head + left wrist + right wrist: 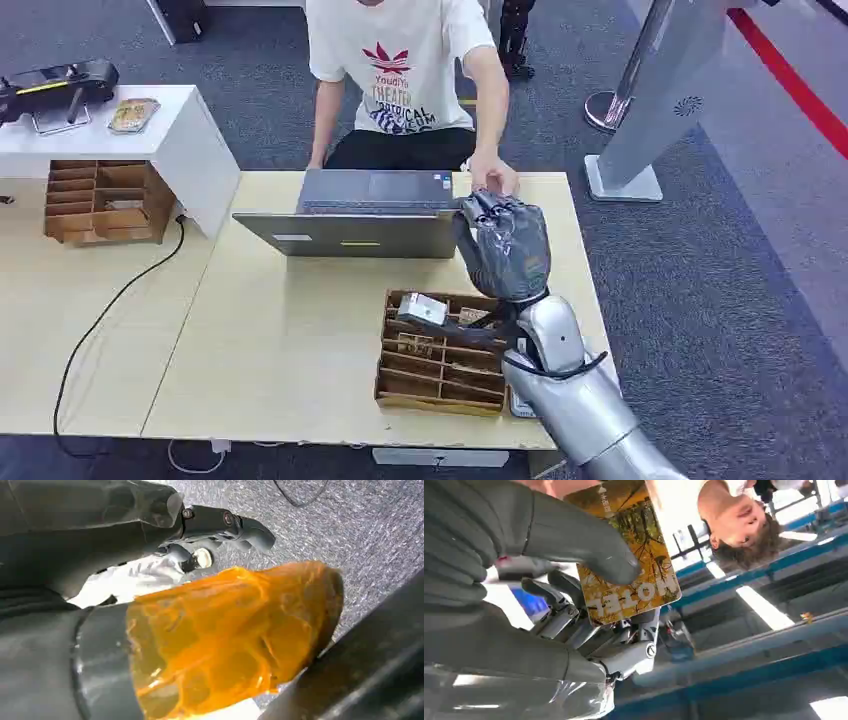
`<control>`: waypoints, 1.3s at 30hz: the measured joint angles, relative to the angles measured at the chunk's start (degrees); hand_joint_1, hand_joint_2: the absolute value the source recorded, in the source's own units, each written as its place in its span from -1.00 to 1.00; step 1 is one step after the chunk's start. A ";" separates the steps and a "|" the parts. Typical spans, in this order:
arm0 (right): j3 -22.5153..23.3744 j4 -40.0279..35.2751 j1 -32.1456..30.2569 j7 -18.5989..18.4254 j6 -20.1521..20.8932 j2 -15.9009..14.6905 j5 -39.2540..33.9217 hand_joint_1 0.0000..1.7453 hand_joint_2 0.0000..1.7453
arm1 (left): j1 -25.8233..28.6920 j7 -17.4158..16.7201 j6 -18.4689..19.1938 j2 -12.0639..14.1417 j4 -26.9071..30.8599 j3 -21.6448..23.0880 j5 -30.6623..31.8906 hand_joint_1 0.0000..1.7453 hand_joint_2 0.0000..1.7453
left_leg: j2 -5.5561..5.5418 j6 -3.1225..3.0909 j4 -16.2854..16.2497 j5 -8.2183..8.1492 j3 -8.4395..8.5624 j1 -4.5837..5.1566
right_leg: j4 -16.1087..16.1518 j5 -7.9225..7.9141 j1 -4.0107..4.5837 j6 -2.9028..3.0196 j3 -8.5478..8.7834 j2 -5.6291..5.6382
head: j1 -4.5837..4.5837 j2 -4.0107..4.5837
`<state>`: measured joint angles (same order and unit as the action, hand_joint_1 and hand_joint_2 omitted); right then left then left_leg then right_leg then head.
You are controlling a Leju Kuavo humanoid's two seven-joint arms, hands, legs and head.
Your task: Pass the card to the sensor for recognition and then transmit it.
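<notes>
Right hand (pixel 503 245) is raised over the far right of the tabletop (pixel 290 340), beside the laptop (pixel 365 213), meeting a person's hand (pixel 494 176). Left hand (pixel 220 522), seen from its wrist, hangs above grey floor, fingers loosely apart, holding nothing. From the right wrist, thumb and fingers pinch the yellow card (pixel 634 555).

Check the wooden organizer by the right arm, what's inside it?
The wooden organizer has some flat pieces in its slots. The right arm covers its right end, so nothing there can be told.
</notes>
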<state>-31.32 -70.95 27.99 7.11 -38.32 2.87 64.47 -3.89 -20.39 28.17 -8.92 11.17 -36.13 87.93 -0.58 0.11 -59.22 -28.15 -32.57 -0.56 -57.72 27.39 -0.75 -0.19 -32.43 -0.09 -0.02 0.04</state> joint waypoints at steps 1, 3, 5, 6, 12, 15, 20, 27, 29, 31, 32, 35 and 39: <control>0.39 -1.04 -0.81 0.72 0.00 0.59 -2.69 1.00 1.00 | 0.05 -0.07 -0.04 -0.02 0.00 0.00 -0.28 -1.00 -1.00 | 0.00 0.00 0.00 0.00 0.00 0.00 | 0.00 0.00 0.00 0.00 0.00 0.00 | 0.00 0.00; 0.85 -2.60 -2.07 1.40 0.00 1.46 -5.44 1.00 1.00 | 0.08 -0.22 -0.09 -0.04 0.00 0.00 -0.65 -1.00 -1.00 | 0.00 0.00 0.00 0.00 0.00 0.00 | 0.00 0.01 0.00 0.01 -0.01 0.00 | 0.02 -0.02; 1.44 -4.42 -3.47 2.45 0.00 2.16 -8.50 1.00 1.00 | 0.11 -0.48 -0.24 -0.11 0.00 0.00 -1.07 -1.00 -1.00 | 0.00 0.00 0.00 0.00 -0.01 0.00 | 0.00 0.01 0.00 0.01 -0.01 0.00 | 0.00 -0.02; 1.77 -5.33 -4.20 3.10 0.00 2.53 -10.36 1.00 1.00 | 0.13 -0.55 -0.37 -0.13 0.00 0.00 -1.31 -1.00 -1.00 | 0.00 0.00 0.00 0.00 -0.01 0.00 | 0.00 0.01 0.00 0.01 -0.01 0.00 | 0.02 0.00; 3.34 -10.51 -8.37 5.88 0.22 3.98 -20.11 1.00 1.00 | 0.44 -0.74 -1.05 -0.35 0.00 -0.28 -2.71 -1.00 -1.00 | 0.00 0.00 0.00 -0.01 -0.02 0.01 | 0.00 0.01 -0.01 0.01 -0.02 0.00 | 0.02 0.00; 4.26 -12.52 -10.01 7.01 0.55 4.61 -24.51 1.00 1.00 | 0.51 -0.89 -1.18 -0.44 0.00 -0.70 -3.19 -1.00 -1.00 | 0.00 0.00 0.00 0.00 -0.01 0.01 | 0.00 0.01 0.00 0.00 -0.02 0.00 | 0.02 0.00; 5.05 -15.01 -12.24 9.61 3.25 5.86 -34.76 1.00 1.00 | 0.74 -1.11 -1.81 -0.61 0.00 -1.97 -4.94 -1.00 -1.00 | 0.00 0.00 0.01 0.00 -0.01 0.00 | 0.00 0.01 0.00 0.01 -0.02 0.01 | 0.00 0.00; 4.50 -14.86 -12.92 12.61 7.91 8.81 -45.10 1.00 1.00 | 0.77 -1.27 -2.18 -1.51 0.00 -4.22 -6.86 -1.00 -1.00 | -0.02 0.00 0.02 0.00 -0.02 0.00 | 0.00 0.02 0.00 0.01 -0.02 0.00 | 0.02 0.00; 4.04 -14.75 -12.99 12.83 9.95 9.22 -48.21 1.00 1.00 | 0.81 -1.27 -2.54 -1.79 0.00 -4.79 -7.34 -1.00 -1.00 | -0.02 0.00 0.02 0.00 -0.02 0.00 | 0.00 0.02 0.00 0.01 -0.02 0.00 | 0.02 0.00; 3.34 -14.57 -12.98 12.98 11.93 9.44 -51.29 1.00 1.00 | 0.96 -1.27 -2.75 -1.95 0.00 -5.51 -7.89 -1.00 -1.00 | -0.03 0.00 0.02 0.00 -0.03 0.00 | 0.00 0.02 -0.01 0.01 -0.02 0.00 | 0.00 0.00; 2.97 -14.49 -12.98 12.98 13.25 9.55 -53.20 1.00 1.00 | 1.03 -1.25 -2.82 -2.08 0.00 -5.90 -8.31 -1.00 -1.00 | -0.03 0.00 0.02 0.00 -0.04 0.01 | 0.00 0.02 -0.01 0.01 -0.02 0.00 | 0.00 0.00; 1.90 -13.62 -12.64 13.09 16.37 10.07 -57.31 1.00 1.00 | 1.23 -1.25 -2.84 -2.49 0.00 -6.86 -8.96 -1.00 -1.00 | -0.04 0.00 0.02 0.00 -0.04 0.01 | 0.00 0.02 -0.01 0.01 -0.02 0.00 | 0.00 0.00; 0.35 -11.75 -11.93 13.26 18.45 10.86 -60.32 1.00 1.00 | 1.44 -1.20 -3.04 -2.82 0.00 -7.59 -9.44 -1.00 -1.00 | -0.06 0.00 0.02 0.00 -0.04 0.01 | 0.00 0.02 -0.01 0.01 -0.03 -0.02 | 0.02 0.00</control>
<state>-30.97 -82.71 16.06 20.37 -19.87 13.73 4.15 -2.45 -21.59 25.14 -11.74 11.17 -43.71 78.49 -0.64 0.11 -59.20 -28.15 -32.61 -0.55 -57.72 27.41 -0.76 -0.18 -32.45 -0.11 0.00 0.04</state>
